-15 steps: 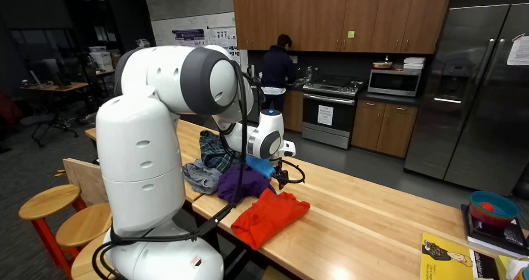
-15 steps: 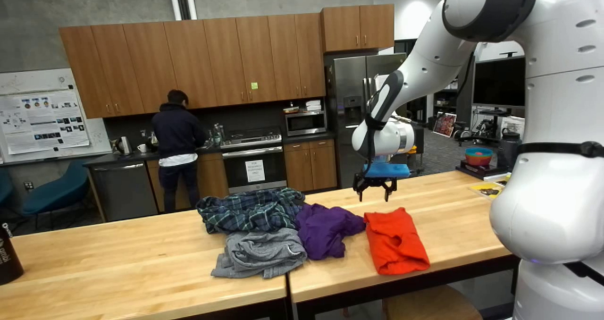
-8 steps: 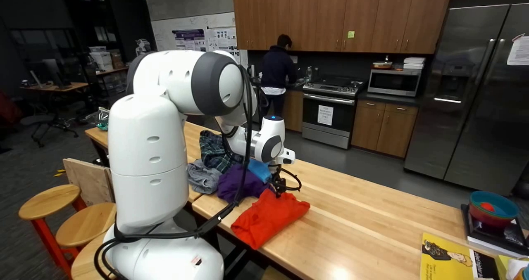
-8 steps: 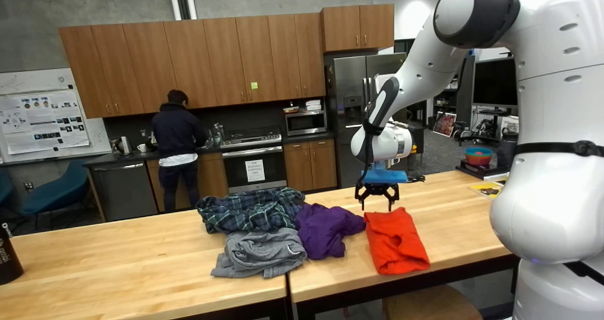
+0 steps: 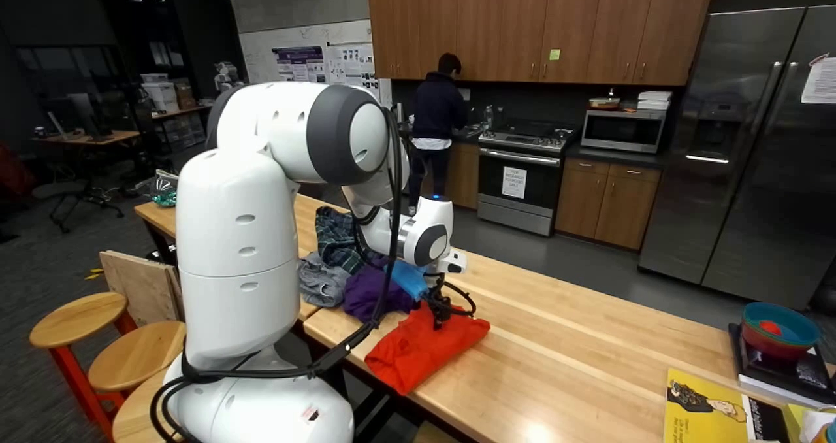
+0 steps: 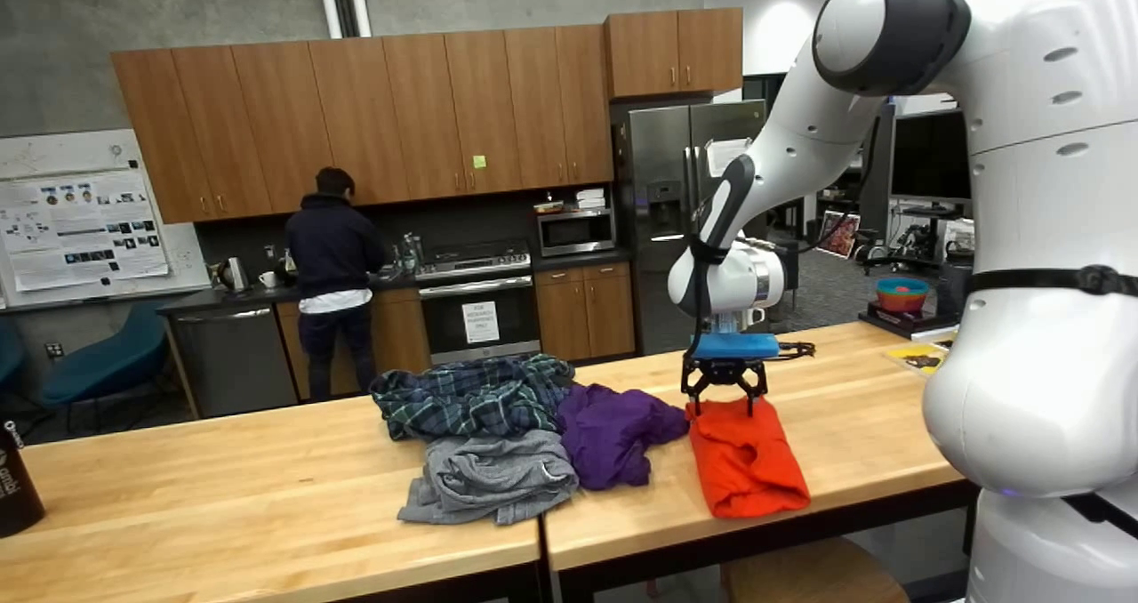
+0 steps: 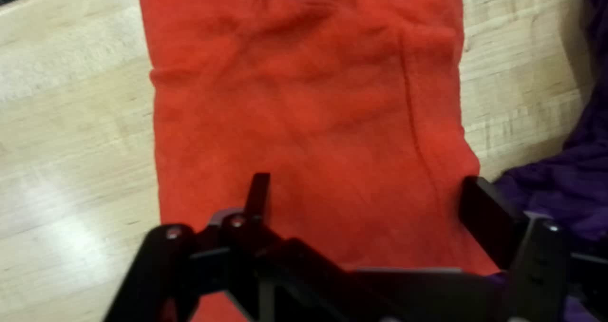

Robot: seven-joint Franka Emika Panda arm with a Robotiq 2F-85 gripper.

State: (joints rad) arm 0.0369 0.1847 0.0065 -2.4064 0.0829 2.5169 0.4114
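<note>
Gripper: I am pointing it down with the fingers standing wide apart, and nothing is sitting clamped between them.
Folded red garment: it is lying directly beneath me, perhaps a sweatshirt, stretching from under my fingertips toward the edge of the wooden table above the round stool. A small dark opening is showing in its upper layer.
Contact: from these angles I am failing to tell whether my fingertips are touching the red cloth or hanging just above it.
Finger placement: one finger is standing over the red cloth, in from its side; the other is standing at its opposite side border.
Purple garment: it is lying crumpled just beside that second finger.
Gray garment: it is resting past the purple one, bunched against it, farther from me.
Plaid garment: it is lying in a heap beyond the purple one, behind the gray.
Stacked bowls: they are sitting well apart from me, on the side away from the purple garment.
Step in hand: I am judging this as lining up over the red cloth, with no grip made.
Next move: in my judgment it is calling for careful height control and for keeping the outer finger clear of the purple folds.
</note>
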